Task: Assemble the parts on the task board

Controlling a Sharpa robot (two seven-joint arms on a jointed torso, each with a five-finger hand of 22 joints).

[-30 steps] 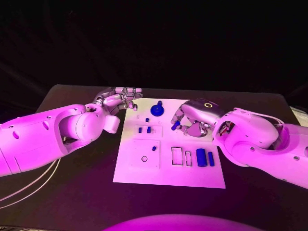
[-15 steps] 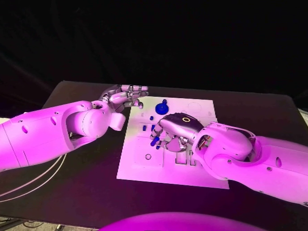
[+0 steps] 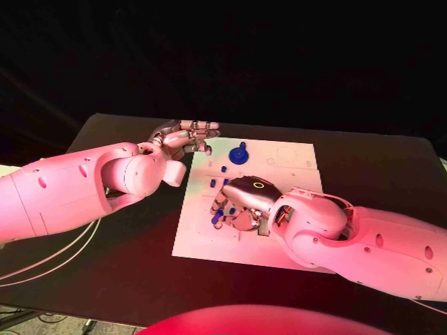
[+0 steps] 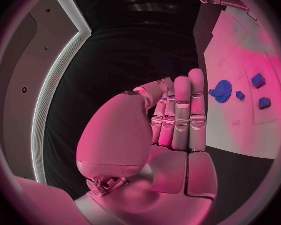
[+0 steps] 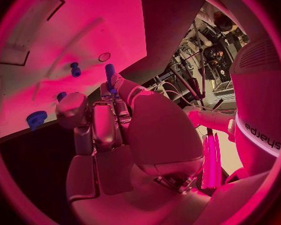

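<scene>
Here, a small blue peg (image 5: 109, 73) is sticking up, seemingly pinched in the right hand (image 3: 246, 201) over the board (image 3: 284, 157); left hand (image 3: 184, 138) hovering w/ fingers together, holding nothing.

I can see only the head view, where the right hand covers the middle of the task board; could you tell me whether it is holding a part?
Observer: Yes. In the right wrist view the right hand pinches a slim blue peg over the task board.
Operator: Thank you. Is there somewhere near it for the peg to go?
Observer: A small round hole shows in the board just beyond the peg's far end.
Operator: And is anything in the left hand's palm?
Observer: No. In the left wrist view the left hand holds nothing, its fingers straight and side by side.
</scene>
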